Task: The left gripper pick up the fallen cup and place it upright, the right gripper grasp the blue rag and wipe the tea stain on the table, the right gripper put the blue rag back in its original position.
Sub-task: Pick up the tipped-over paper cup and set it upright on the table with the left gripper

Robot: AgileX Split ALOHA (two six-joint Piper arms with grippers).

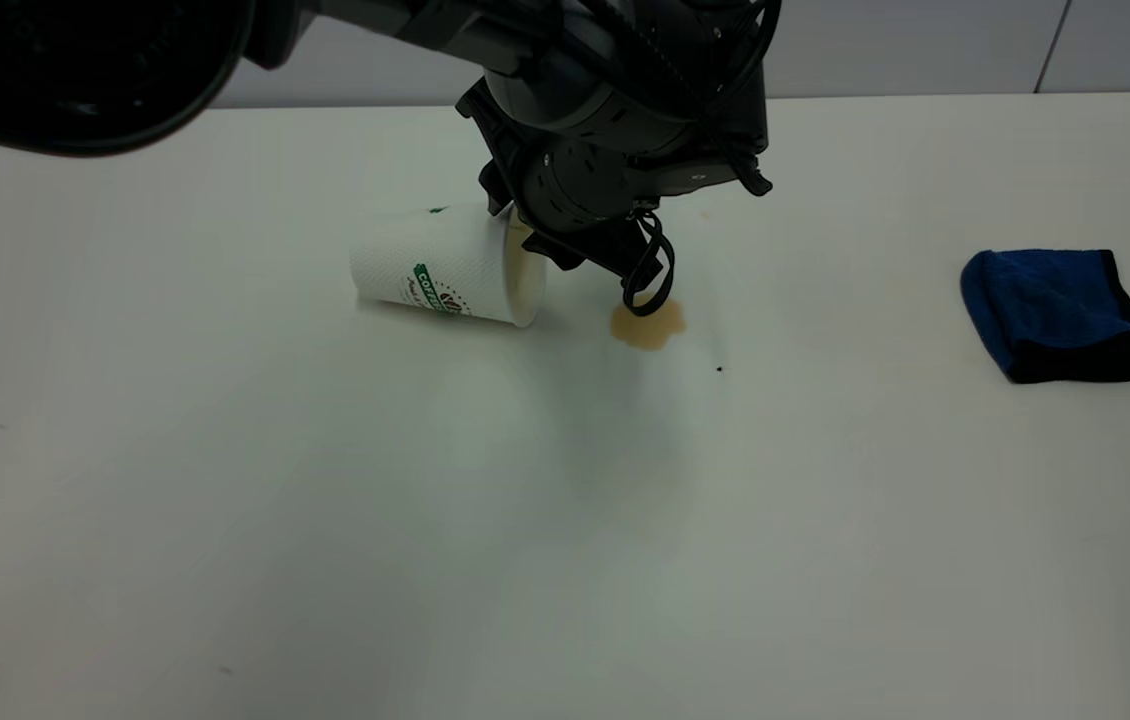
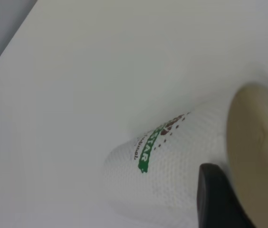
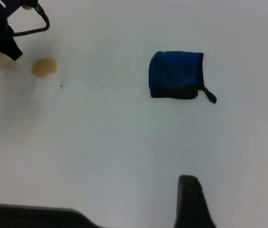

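Left tool (image 2: pixel 241 197) fingers straddle cup (image 1: pixel 445 268) rim (tips hidden)

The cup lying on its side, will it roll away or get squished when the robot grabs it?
The fallen cup lies on its round side on the smooth table, so a nudge could probably roll it in a curve. It looks like thin paper, so likely light and easy to squash. The left pincer straddles its rim, one finger outside, so a gentle squeeze seems wise.
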